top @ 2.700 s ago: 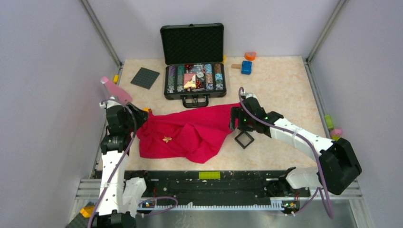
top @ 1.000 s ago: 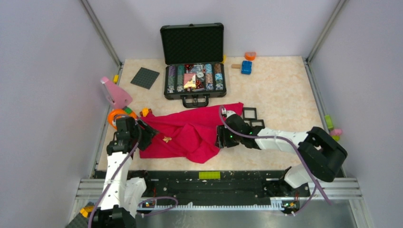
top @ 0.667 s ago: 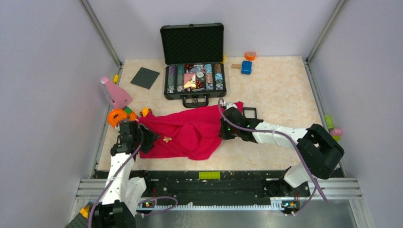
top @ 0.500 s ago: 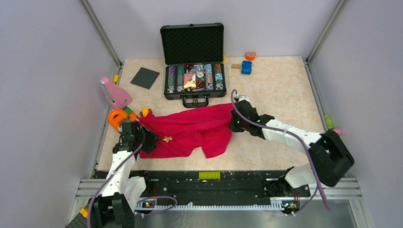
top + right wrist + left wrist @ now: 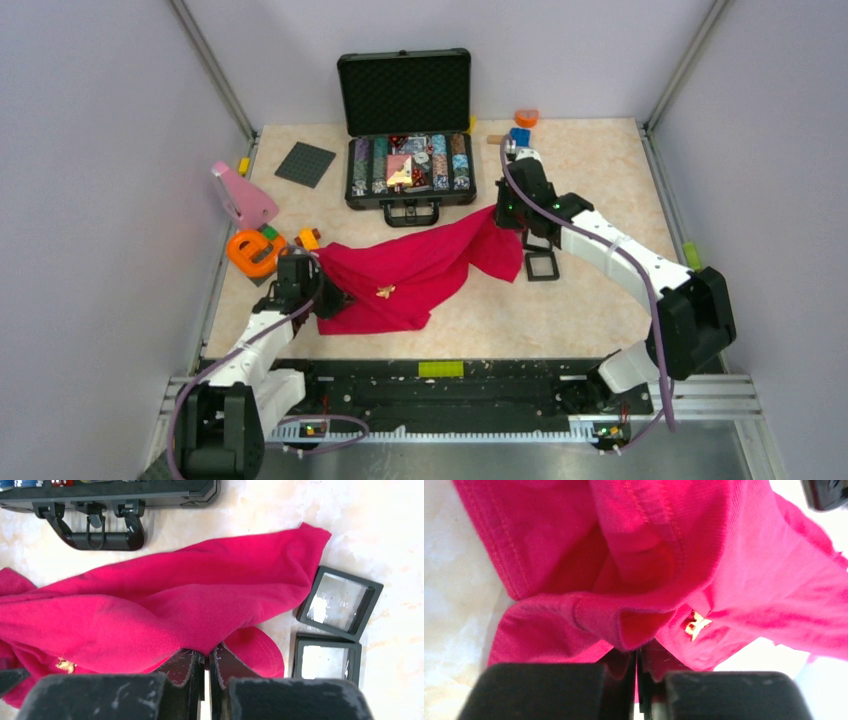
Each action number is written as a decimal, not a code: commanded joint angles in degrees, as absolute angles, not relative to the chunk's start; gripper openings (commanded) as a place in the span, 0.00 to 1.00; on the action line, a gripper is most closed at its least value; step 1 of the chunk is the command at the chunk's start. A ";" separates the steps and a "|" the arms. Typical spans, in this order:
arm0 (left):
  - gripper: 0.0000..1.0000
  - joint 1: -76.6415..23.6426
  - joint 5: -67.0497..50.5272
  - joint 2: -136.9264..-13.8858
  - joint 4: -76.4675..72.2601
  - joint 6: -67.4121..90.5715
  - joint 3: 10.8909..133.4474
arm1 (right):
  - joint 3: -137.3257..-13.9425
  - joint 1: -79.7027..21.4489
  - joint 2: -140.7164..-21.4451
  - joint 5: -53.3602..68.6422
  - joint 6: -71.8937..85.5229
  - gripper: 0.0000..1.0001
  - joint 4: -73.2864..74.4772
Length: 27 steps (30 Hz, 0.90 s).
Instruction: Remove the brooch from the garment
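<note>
My right gripper (image 5: 506, 214), jaws pinched shut on the crimson garment's (image 5: 425, 268) 3 o'clock end, has carried that end toward 1 o'clock over the last half second. It is now near the poker chip case (image 5: 405, 130), and the cloth is drawn out longer. My left gripper (image 5: 322, 292) has just clamped the 9 o'clock end, and the brooch (image 5: 383, 292), still pinned to the cloth, has slid toward 3 o'clock.

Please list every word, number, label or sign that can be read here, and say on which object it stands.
None can be read in any view.
Open black case of poker chips: the markings on chips and cards are too small.
Small yellow-green tag at the front: too small to tell.
Red garment and small golden brooch: no writing shows.
</note>
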<state>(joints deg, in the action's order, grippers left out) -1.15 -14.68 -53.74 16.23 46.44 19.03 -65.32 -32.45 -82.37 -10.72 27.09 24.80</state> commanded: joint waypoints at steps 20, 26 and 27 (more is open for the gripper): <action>0.67 -20.80 -10.85 -48.55 15.64 34.55 26.19 | -63.61 -49.27 -88.19 10.41 24.04 0.54 13.80; 0.62 -20.81 -6.82 -44.07 10.61 32.46 20.65 | -65.89 -50.19 -94.94 8.07 31.19 0.56 11.78; 0.62 -20.81 -6.41 -43.58 10.17 32.39 20.13 | -66.28 -50.26 -96.07 7.27 34.47 0.57 11.72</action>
